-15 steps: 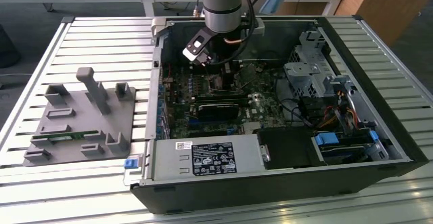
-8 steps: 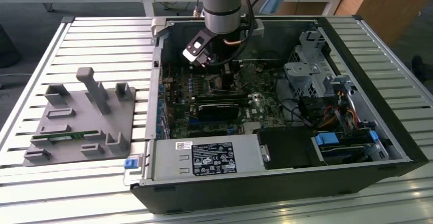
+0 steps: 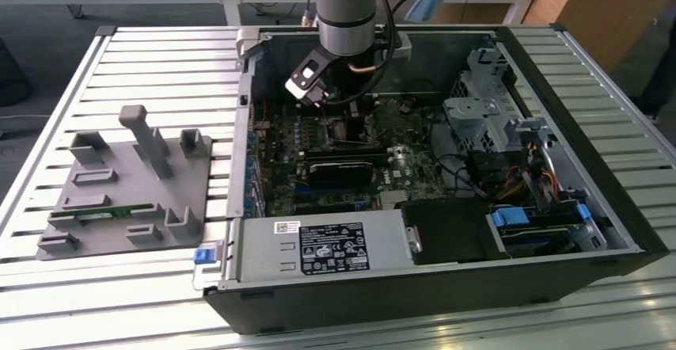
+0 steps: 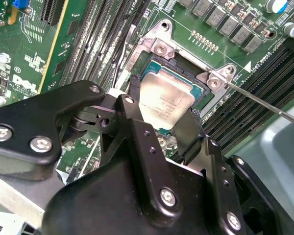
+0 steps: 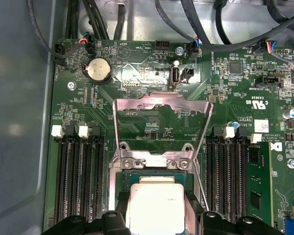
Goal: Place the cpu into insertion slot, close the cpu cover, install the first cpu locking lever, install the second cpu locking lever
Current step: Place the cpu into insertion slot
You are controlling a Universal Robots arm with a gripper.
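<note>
The pincer [image 4: 161,117] is gripping the cpu [image 4: 165,100] by two opposite edges, its fingers [image 4: 129,110] pressing against the chip's sides. The cpu is sitting squarely over the slot [image 4: 179,73]; whether it is resting in it cannot be told. In the first wrist view the cover [image 5: 159,102] is standing swung open, tilted back from the slot over the green board [image 5: 147,58]. In the exterior view the arm [image 3: 343,9] is reaching down into the open case [image 3: 591,128] lying on the slatted counter [image 3: 158,57].
</note>
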